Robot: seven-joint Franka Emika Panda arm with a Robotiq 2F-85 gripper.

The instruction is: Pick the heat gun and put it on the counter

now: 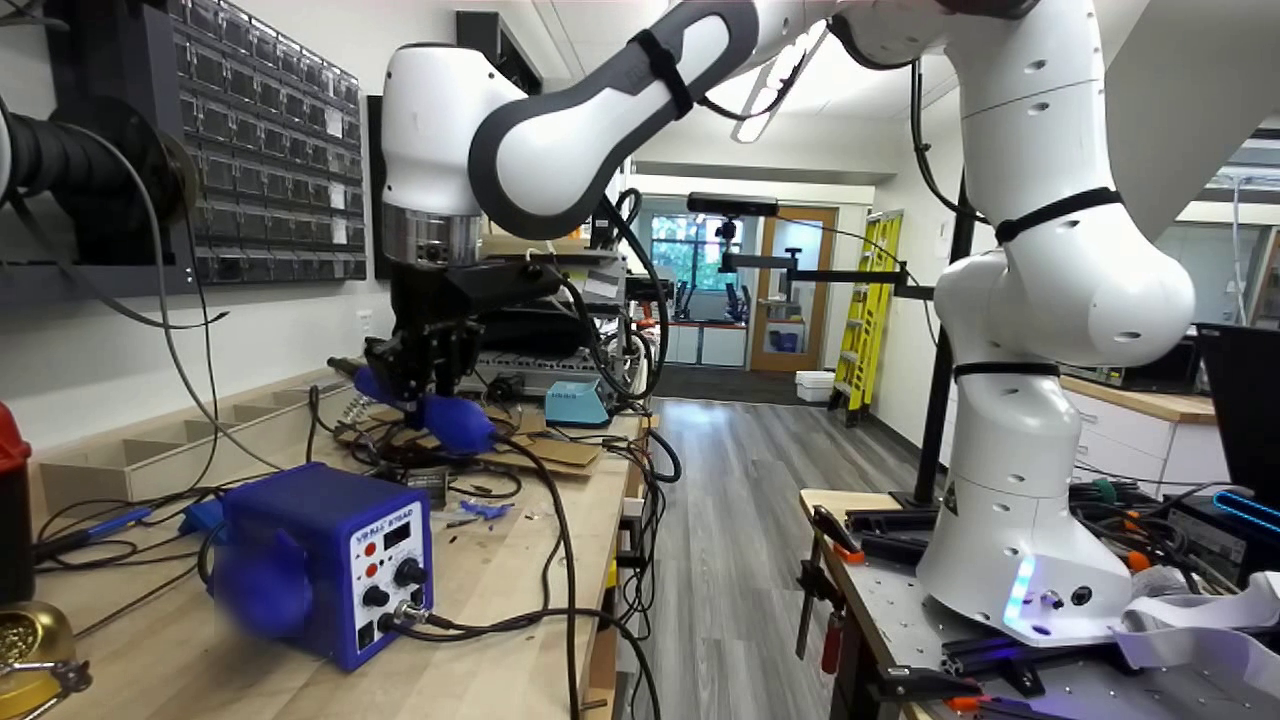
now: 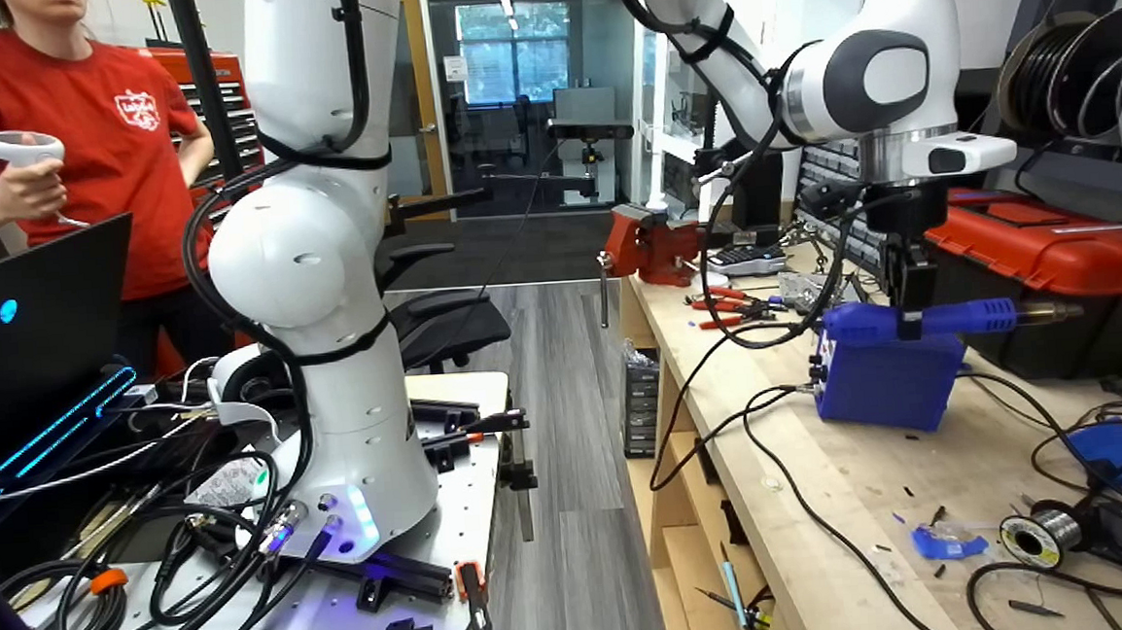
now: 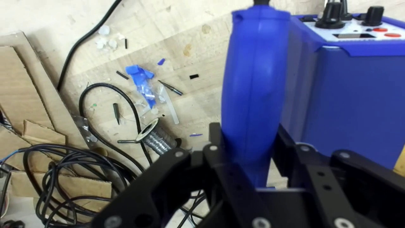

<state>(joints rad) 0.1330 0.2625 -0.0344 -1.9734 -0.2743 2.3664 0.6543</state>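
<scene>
Black, jointed metal fingers (image 3: 218, 158) are placed nearest at 6 o'clock of the wrist view, and the rounded handle of a blue plastic heat gun (image 3: 254, 91) is pinched between them. By the exterior views it is held roughly level above a pale wooden worktop (image 3: 202, 106), with a blue, boxy control station (image 3: 351, 104) at 3 o'clock of it in the wrist view. The pick is judged done, the setting-down not yet. Trouble would most likely be caused by the thick black cord (image 3: 261, 2), led from the handle's end at 12 o'clock: in an exterior view its slack seems hung past the worktop's edge, and if it were snagged there, the gun could be swivelled or the station dragged. Because the handle is smooth and round, it could be turned in the grip if one end were touched down first. Let go over the small spool of silvery wire (image 3: 159, 142) at 8 o'clock, the gun could be tipped. Whether the brass-coloured metal nozzle (image 2: 1048, 311) is hot cannot be told; if so, the flat tan cardboard (image 3: 22, 85) at 9 o'clock could be scorched.
</scene>
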